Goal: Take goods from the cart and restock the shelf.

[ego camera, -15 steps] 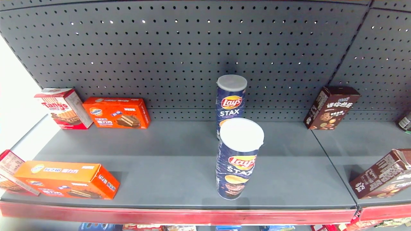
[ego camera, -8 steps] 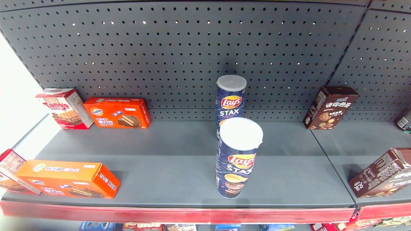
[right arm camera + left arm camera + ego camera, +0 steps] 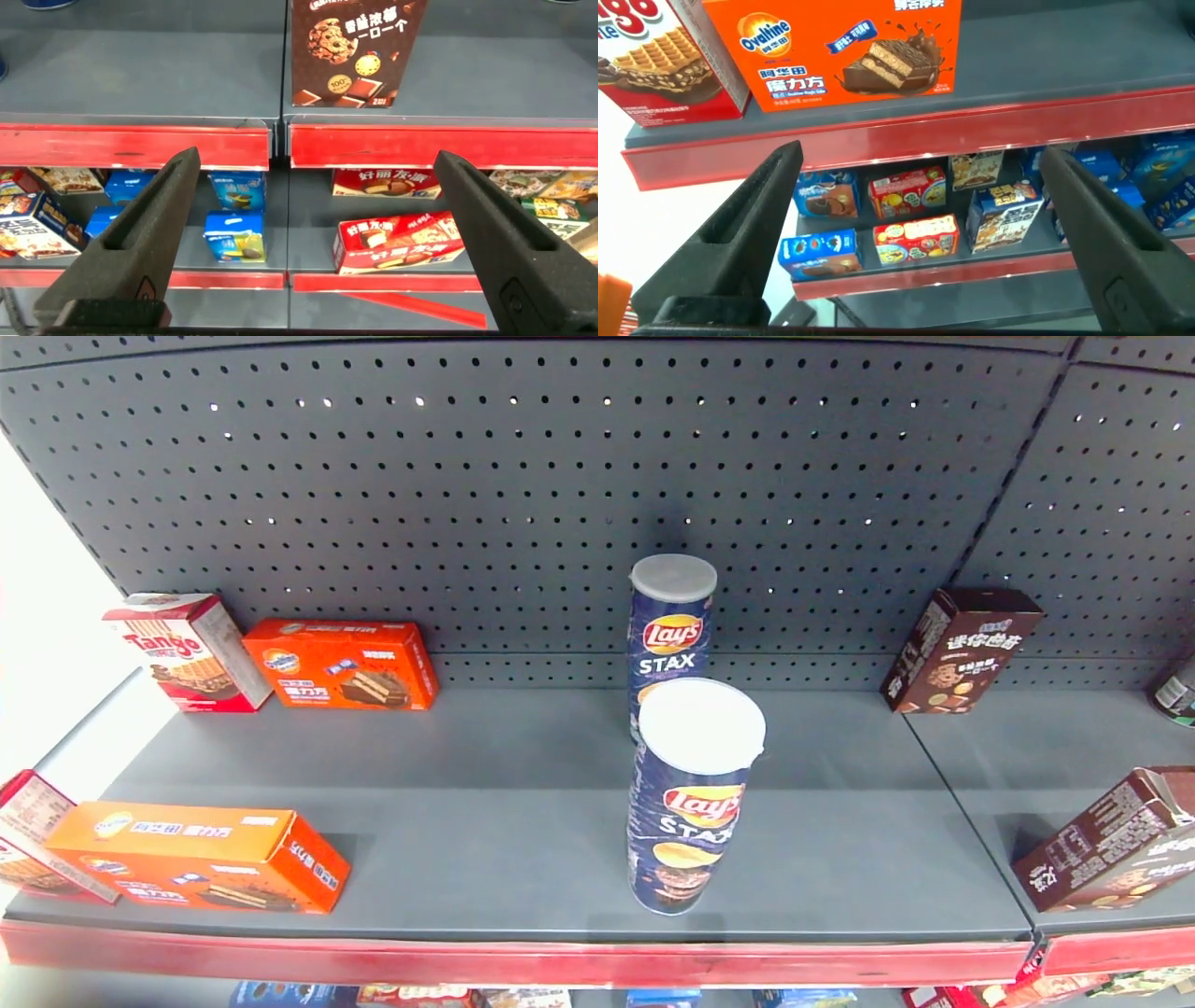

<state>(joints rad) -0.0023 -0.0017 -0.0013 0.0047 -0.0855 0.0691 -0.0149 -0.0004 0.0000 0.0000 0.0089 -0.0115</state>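
Both claws gaped wide and empty before the shelf (image 3: 504,821), its deck open either side of a chip can (image 3: 691,803) with a second can (image 3: 672,616) behind. Past the left gripper (image 3: 915,245), an orange box (image 3: 845,51) sat at the red front edge (image 3: 906,131). Past the right gripper (image 3: 318,245) stood a brown cookie box (image 3: 355,51).

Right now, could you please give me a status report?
Left gripper and right gripper open, empty. Front chip can and rear chip can upright at centre. Orange box front left, brown box front right.
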